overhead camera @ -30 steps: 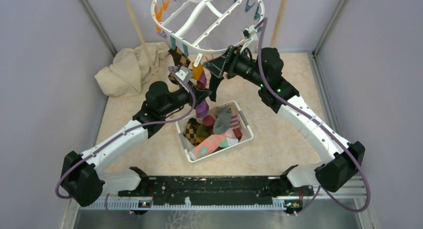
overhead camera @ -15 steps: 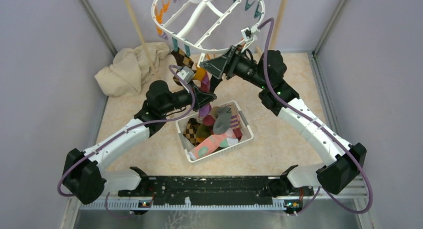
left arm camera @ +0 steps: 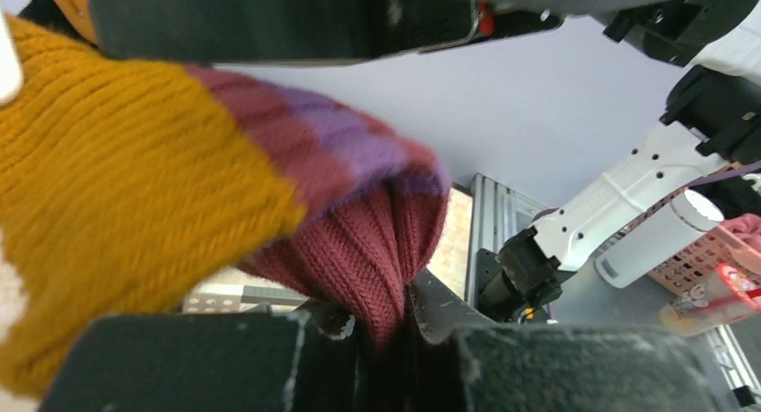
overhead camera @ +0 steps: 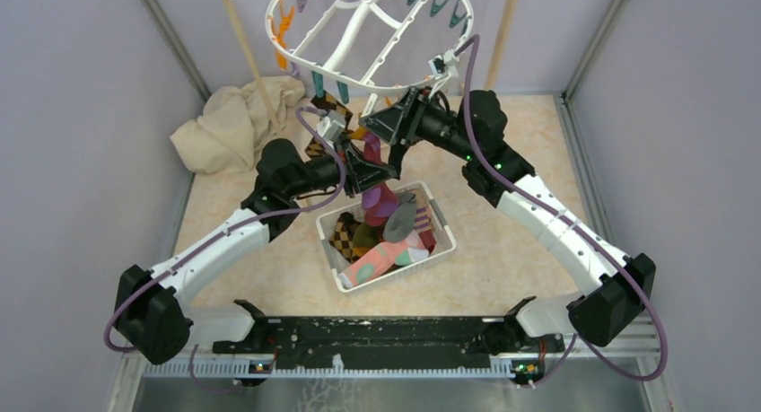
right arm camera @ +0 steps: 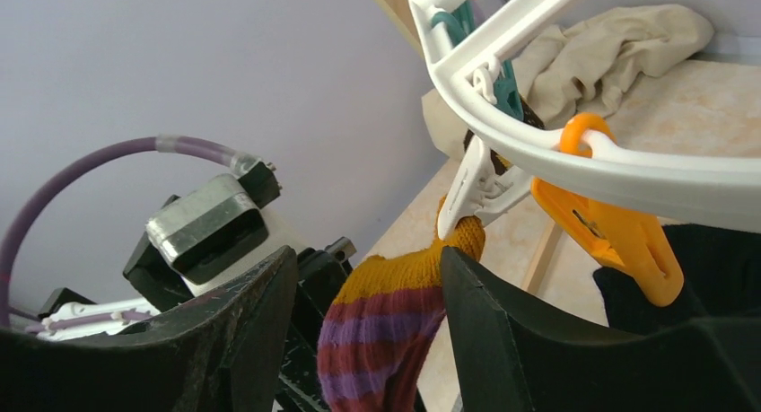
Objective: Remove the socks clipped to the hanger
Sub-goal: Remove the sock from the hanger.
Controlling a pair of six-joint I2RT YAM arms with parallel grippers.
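Clamped tight with left gripper (overhead camera: pixel 370 172) on striped sock (right arm camera: pixel 386 322), mid-frame in top view. Spread about halfway with right gripper (right arm camera: pixel 363 277), straddling same sock's mustard cuff just under white peg (right arm camera: pixel 467 192). Pegged to hanger (right arm camera: pixel 628 174) rim, upper centre. Hung above basket (overhead camera: pixel 404 264) of loose socks (overhead camera: pixel 381 255); bare floor (overhead camera: pixel 269 268) either side, walls (overhead camera: pixel 81 116) close in.

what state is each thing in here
striped sock, top clipped in white peg, lower part gripped by left pincer
white peg, shut on the sock
hanger, tilted
left pincer, shut on the striped sock
right pincer, open, fingers either side of the sock's top
basket, partly filled with socks
cloth, crumpled
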